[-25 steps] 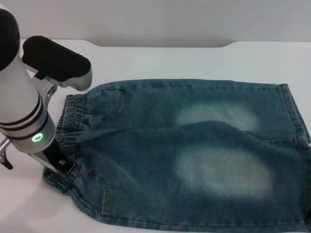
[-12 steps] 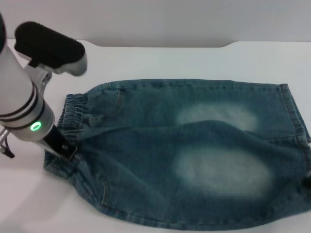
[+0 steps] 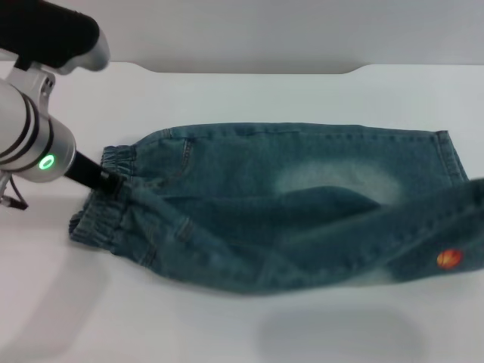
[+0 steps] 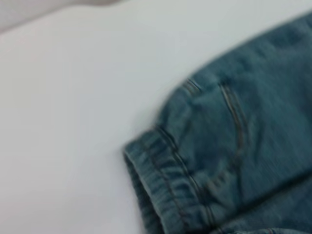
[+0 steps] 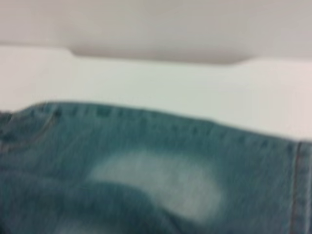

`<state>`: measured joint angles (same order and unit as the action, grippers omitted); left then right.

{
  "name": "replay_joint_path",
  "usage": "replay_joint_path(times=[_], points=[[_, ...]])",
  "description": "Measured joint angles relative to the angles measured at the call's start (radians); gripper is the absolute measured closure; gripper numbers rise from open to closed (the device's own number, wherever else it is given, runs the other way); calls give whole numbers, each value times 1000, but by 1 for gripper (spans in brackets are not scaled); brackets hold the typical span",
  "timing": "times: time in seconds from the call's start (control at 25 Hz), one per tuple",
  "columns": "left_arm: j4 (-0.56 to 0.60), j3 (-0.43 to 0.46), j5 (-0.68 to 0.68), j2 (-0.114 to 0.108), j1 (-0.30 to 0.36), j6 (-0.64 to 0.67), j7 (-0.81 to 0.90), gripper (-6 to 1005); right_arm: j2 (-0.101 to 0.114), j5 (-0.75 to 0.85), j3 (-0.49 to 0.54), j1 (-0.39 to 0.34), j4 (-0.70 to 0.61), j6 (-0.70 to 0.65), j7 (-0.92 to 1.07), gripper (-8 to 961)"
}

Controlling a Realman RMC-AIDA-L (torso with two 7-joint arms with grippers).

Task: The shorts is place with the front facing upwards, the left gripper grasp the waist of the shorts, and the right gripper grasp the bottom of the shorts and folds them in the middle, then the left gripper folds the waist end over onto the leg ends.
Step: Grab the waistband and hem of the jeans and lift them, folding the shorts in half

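Shorts (image 3: 287,204) lie across the white worktop (image 3: 227,91), and since a second ago I've seen the near half rise and roll toward the far half. My left tool (image 3: 112,181) is clenched on the waistband; the right tool is out of view. I judge the lengthwise fold about halfway over.

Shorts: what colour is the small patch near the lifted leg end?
Orange-red patch, clearest in head view.
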<state>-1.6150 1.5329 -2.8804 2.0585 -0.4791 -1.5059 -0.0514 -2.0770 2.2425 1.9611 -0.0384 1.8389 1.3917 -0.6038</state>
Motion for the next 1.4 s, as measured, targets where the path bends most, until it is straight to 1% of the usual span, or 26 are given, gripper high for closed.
replay_joint_path(times=[0.04,0.08,0.12,0.32,0.52,0.72,0.84,1.04,1.16,1.4], points=[[0,4,0,0,4,17,-1,966,0,-11,14,0,1,-12,-15,933],[-1,8,0,-1,11,37,-2,966,-1,-33,49,0,1,-37,-50,932],[-1,13,0,-1,16,57,-3,966,-1,-33,49,0,1,-37,-50,931],[-11,52,-1,-3,54,179,-16,966,-3,-84,120,-2,-34,-111,-123,926],[-8,58,4,-1,89,311,-17,967,-5,-183,140,-19,-118,-227,-207,922],[14,50,8,1,107,435,-17,962,-5,-227,140,-20,-178,-292,-260,917],[51,39,9,2,108,496,-18,956,-4,-272,139,-9,-246,-331,-312,914],[120,9,16,3,99,579,-18,944,0,-372,160,17,-353,-350,-419,910],[151,-12,31,2,98,637,-18,938,0,-399,175,35,-398,-366,-463,907],[177,-33,38,2,98,706,-19,924,0,-419,194,63,-468,-423,-562,902]])
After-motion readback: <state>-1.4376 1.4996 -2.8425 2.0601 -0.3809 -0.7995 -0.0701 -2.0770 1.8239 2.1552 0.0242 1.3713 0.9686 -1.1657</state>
